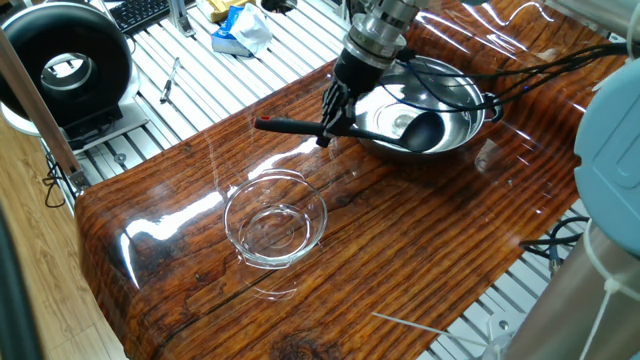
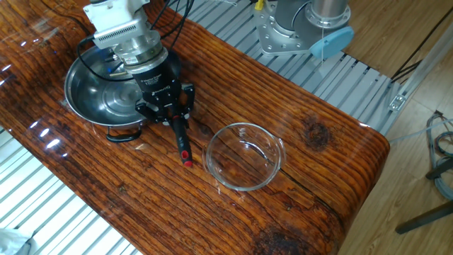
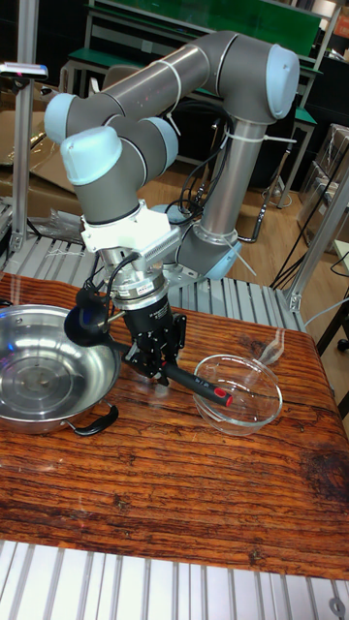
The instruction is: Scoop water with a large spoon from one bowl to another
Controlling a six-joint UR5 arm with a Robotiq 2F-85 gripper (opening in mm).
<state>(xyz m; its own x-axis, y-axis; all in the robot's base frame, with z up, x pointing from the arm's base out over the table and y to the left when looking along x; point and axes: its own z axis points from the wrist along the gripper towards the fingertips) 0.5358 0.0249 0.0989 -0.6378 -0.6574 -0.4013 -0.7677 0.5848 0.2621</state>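
My gripper [image 1: 335, 106] [image 2: 172, 117] [image 3: 155, 364] is shut on the slim handle of the large spoon, a black ladle [image 1: 420, 129]. Its round cup [image 3: 85, 325] hangs over the steel bowl [image 1: 455, 90] [image 2: 88, 92] [image 3: 39, 383], just above the rim in the tall view. The handle's red-marked tip [image 2: 186, 157] [image 3: 221, 394] points toward the clear glass bowl [image 1: 275, 218] [image 2: 244, 156] [image 3: 242, 397], which stands apart on the wooden table. Water shows only as glints in the steel bowl; I cannot tell what the cup holds.
Black cables [image 1: 545, 62] run from the gripper across the steel bowl. The arm's base [image 2: 301, 28] stands beyond the table's far edge. A round black device [image 1: 65, 60] and a blue-white bag [image 1: 240, 30] lie off the table on the slatted bench.
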